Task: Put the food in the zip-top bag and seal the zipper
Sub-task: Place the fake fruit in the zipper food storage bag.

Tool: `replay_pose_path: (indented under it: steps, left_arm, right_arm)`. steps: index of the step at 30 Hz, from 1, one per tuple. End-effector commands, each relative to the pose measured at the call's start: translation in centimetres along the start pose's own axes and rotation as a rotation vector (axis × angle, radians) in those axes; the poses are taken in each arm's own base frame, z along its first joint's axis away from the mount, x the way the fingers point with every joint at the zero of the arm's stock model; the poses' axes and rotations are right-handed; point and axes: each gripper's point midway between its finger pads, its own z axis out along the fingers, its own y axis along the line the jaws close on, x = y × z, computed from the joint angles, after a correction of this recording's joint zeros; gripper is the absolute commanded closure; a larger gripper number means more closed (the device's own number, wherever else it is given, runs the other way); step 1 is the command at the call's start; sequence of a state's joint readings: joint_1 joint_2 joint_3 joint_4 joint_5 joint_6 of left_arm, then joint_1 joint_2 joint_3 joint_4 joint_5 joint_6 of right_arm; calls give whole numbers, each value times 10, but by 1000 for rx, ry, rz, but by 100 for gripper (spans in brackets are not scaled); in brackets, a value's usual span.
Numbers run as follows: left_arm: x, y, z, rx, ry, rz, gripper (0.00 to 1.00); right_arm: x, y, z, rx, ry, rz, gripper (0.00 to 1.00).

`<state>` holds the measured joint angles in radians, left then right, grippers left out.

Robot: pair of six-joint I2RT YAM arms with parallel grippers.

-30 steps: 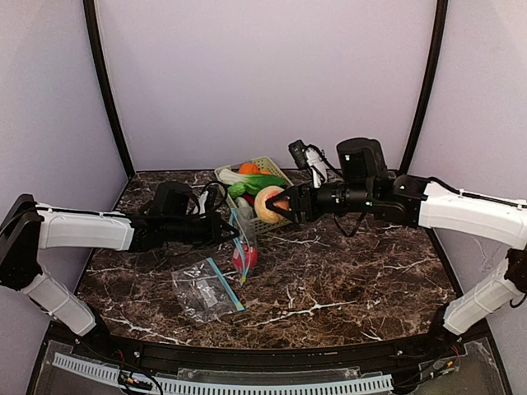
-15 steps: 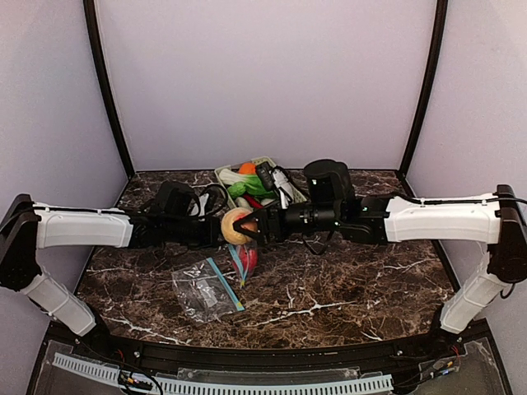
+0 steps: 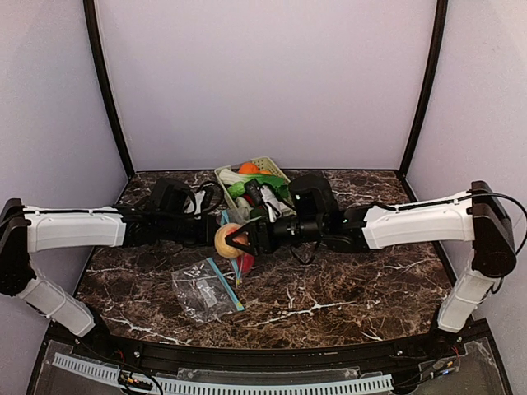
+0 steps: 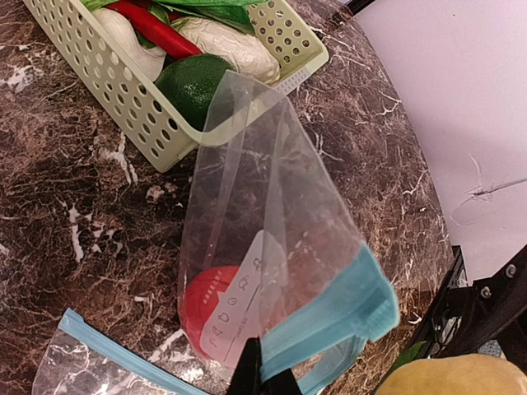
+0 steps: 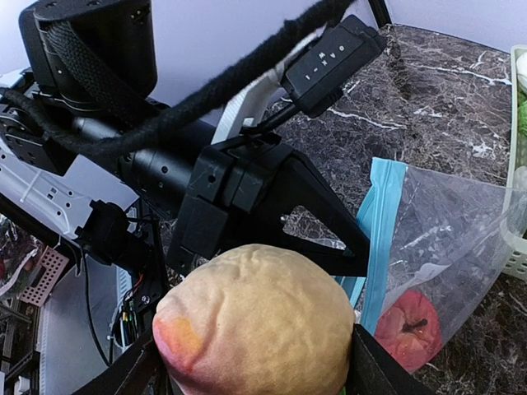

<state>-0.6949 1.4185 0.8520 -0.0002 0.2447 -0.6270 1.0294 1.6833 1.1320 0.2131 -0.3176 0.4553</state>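
Near the middle of the marble table (image 3: 354, 288), the left gripper (image 4: 262, 377) is pinched fully shut on the zip-top bag (image 4: 272, 206) at its blue zipper strip (image 4: 329, 313). It lifts that edge, likely so that the mouth gapes open. A red apple (image 4: 202, 306) already sits inside.

The right gripper (image 5: 247, 362) has its fingers spread wide around a peach (image 5: 255, 313), held at the bag's mouth, apparently ready to push in.

A white radish (image 4: 226, 45), a red chilli (image 4: 152, 25) and leafy greens (image 3: 259, 183) wait in the basket (image 4: 123, 90) at the table's far edge.
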Motion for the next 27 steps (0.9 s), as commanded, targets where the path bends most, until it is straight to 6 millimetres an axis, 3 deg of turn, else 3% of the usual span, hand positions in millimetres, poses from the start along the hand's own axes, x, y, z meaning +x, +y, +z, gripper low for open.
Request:
replay_pose_path:
  steps: [1, 13, 27]
  left_arm:
    - [-5, -6, -9, -3, -10, 27, 99]
    - [-5, -3, -15, -30, -14, 44, 99]
    - [0, -3, -20, -45, 38, 83, 99]
  right_arm:
    - [-1, 5, 13, -35, -19, -3, 54]
    - [13, -43, 27, 179, -7, 35, 57]
    - [-7, -78, 36, 387, -46, -16, 58]
